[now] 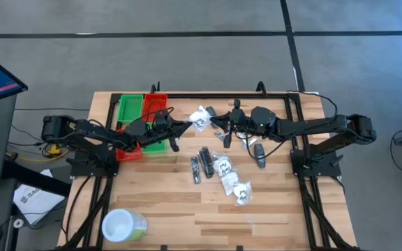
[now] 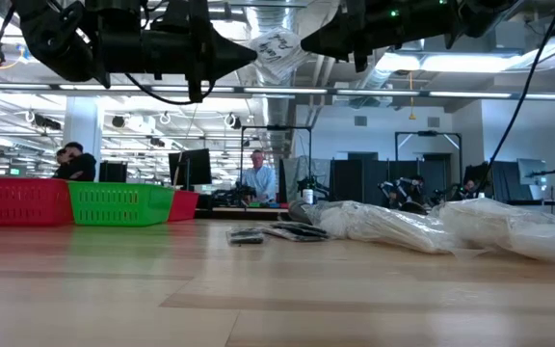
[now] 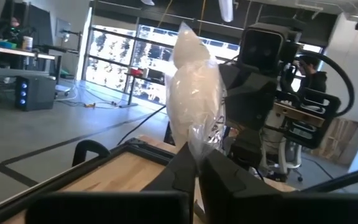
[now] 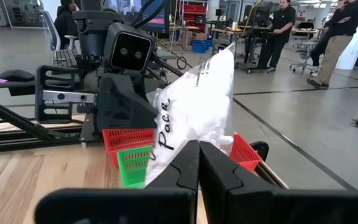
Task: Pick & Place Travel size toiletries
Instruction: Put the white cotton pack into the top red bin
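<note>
Packet (image 1: 199, 119), white crinkly plastic with dark print, hangs in the air between both arms above the table's far middle: left gripper (image 1: 185, 125) and right gripper (image 1: 215, 120) each have their fingers pressed together on an opposite edge of it, both wrist views showing it pinched at the fingertips. Its long axis stands roughly upright from the fingers, and the red and green bins (image 1: 142, 111) lie just behind the left gripper, so that arm looks nearer for a drop there. Other toiletries (image 1: 218, 171) lie scattered mid-table.
</note>
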Available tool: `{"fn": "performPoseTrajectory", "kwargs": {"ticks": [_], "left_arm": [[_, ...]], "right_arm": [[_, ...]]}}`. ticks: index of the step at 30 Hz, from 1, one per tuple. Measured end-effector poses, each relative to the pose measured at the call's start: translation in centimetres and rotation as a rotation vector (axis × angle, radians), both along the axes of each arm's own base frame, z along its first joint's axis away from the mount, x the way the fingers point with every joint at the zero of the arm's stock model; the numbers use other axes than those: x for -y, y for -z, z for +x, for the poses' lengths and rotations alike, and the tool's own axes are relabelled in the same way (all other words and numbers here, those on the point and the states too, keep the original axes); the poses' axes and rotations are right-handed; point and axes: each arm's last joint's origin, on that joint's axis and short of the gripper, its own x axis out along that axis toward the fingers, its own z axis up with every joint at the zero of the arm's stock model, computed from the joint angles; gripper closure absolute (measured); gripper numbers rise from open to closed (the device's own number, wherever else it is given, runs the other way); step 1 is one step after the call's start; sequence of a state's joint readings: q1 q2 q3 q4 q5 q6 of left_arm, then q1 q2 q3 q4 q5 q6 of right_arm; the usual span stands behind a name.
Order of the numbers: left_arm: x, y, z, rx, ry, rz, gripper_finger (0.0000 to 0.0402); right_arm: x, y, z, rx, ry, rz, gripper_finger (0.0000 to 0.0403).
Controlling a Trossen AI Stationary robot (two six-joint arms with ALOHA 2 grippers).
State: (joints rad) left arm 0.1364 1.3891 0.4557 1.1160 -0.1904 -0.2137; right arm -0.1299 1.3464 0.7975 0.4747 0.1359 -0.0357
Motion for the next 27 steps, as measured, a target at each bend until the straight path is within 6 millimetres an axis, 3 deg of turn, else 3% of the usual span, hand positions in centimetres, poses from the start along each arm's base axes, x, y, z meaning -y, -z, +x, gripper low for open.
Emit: {"fn": "performPoseTrajectory", "kwargs": {"ticks": [18, 27], "left_arm": [[-0.4, 0.4, 0.0, -0.05, -0.018, 0.019, 0.0401], [-1.0, -1.3, -1.9, -0.114, -0.062, 0.035, 0.0401]], "right_arm": [[0.2, 0.0, 0.0, -0.017, -0.001, -0.048, 0.0403], [1.7, 0.1, -0.4, -0.027, 0.104, -0.049, 0.0384]]}}
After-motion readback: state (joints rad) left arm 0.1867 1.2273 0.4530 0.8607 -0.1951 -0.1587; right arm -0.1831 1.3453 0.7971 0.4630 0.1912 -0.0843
